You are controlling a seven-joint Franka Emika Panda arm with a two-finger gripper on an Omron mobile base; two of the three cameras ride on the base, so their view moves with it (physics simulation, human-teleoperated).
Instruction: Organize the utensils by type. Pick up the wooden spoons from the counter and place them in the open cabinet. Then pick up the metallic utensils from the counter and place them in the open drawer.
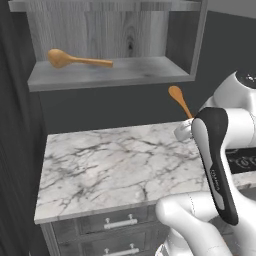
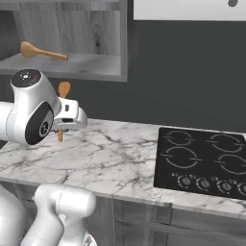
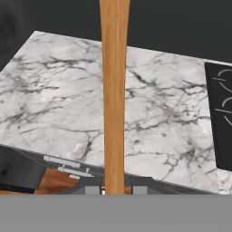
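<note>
My gripper [image 3: 113, 189] is shut on the slim orange-tan wooden spoon [image 3: 113, 104], whose handle runs straight up between the fingertips. In the left base view this spoon [image 1: 178, 98] is held above the counter [image 1: 115, 165], bowl upward, just below the open cabinet [image 1: 125, 72]; the gripper [image 1: 186, 125] is partly hidden behind my forearm. From the right, the spoon [image 2: 63, 90] sticks up out of the gripper [image 2: 61, 122]. The other wooden spoon [image 1: 75, 60] lies on the cabinet shelf [image 2: 91, 65], also seen as the spoon [image 2: 41, 52]. The metallic utensils and the open drawer are out of view.
A black cooktop [image 2: 202, 161] is set into the counter [image 2: 110, 153] to the right. Grey drawer fronts with silver handles [image 1: 120, 222] sit closed below the counter edge. The cabinet's right wall [image 1: 197, 35] stands close above the held spoon.
</note>
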